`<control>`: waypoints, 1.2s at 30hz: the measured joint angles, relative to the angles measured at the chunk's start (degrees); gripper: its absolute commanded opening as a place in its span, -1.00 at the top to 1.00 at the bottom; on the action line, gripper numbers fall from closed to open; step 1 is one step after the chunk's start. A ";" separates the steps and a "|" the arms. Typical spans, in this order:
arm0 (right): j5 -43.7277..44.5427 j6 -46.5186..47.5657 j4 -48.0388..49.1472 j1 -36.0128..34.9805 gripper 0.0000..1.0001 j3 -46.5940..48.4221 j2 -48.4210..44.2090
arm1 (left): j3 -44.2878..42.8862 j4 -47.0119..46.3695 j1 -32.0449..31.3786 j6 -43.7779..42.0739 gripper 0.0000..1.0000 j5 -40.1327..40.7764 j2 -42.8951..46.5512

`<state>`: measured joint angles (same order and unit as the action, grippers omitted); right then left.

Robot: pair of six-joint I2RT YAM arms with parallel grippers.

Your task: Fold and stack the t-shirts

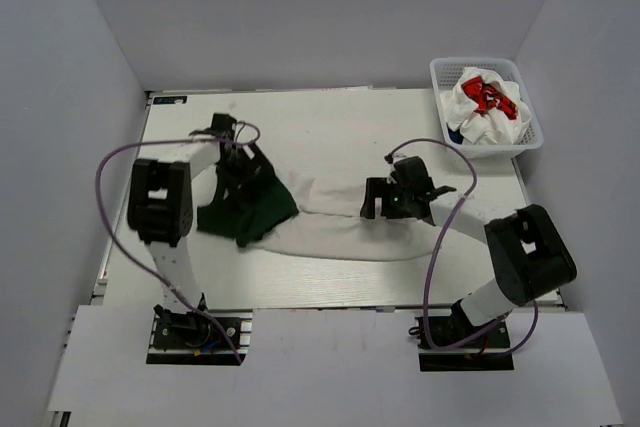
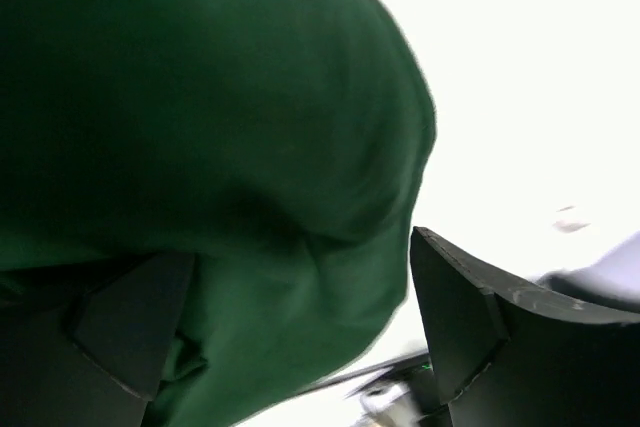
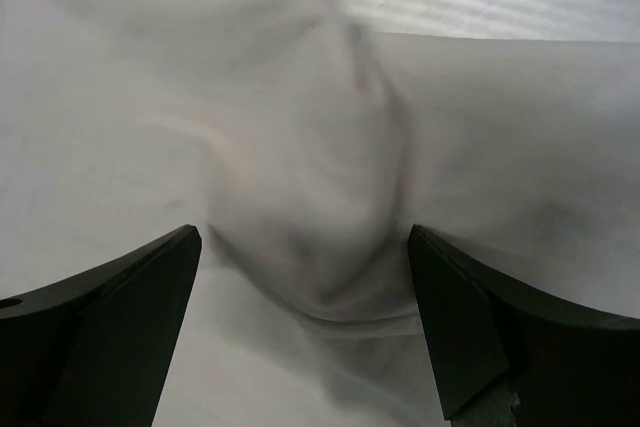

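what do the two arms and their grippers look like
Both the left arm and right arm have white links, blocky black joint housings and a looping lavender cable. The gripper fingers are matte black wedges.

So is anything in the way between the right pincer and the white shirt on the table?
No, nothing I can see. The right pincer is open right over the white shirt, with a bump of cloth between its fingers. The basket sits off at the far right corner, out of the way.
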<state>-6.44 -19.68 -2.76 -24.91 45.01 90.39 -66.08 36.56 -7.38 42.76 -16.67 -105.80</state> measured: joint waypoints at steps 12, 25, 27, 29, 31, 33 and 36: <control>-7.98 1.05 -6.01 -31.76 -0.81 -9.16 -11.74 | -72.59 -30.64 -7.80 4.09 -1.00 -12.55 -53.88; -9.75 8.41 -9.40 -39.41 -0.81 -10.08 -14.80 | -76.22 -57.20 -13.64 13.22 -1.00 -8.94 -62.55; -7.76 8.46 -9.42 -39.85 -0.81 -10.01 -15.15 | -75.69 -57.37 -13.64 12.83 -1.00 -8.81 -62.29; -5.60 8.57 -9.62 -40.13 -0.81 -9.68 -15.98 | -74.86 -56.63 -13.73 11.96 -1.00 -8.20 -61.37; -3.56 8.59 -10.27 -40.41 -0.81 -8.94 -17.73 | -74.53 -54.95 -13.73 10.49 -1.00 -8.04 -60.63; -2.03 8.57 -10.45 -40.44 -0.81 -7.93 -20.41 | -74.53 -51.71 -13.62 8.44 -1.00 -8.11 -59.52; 0.35 7.58 -9.66 -40.44 -0.81 -6.62 -25.99 | -73.18 -46.05 -13.35 4.52 -1.00 -8.11 -55.93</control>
<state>-6.09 -12.10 -12.43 -65.34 38.39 64.40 -139.26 -9.50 -20.73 47.29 -24.77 -161.73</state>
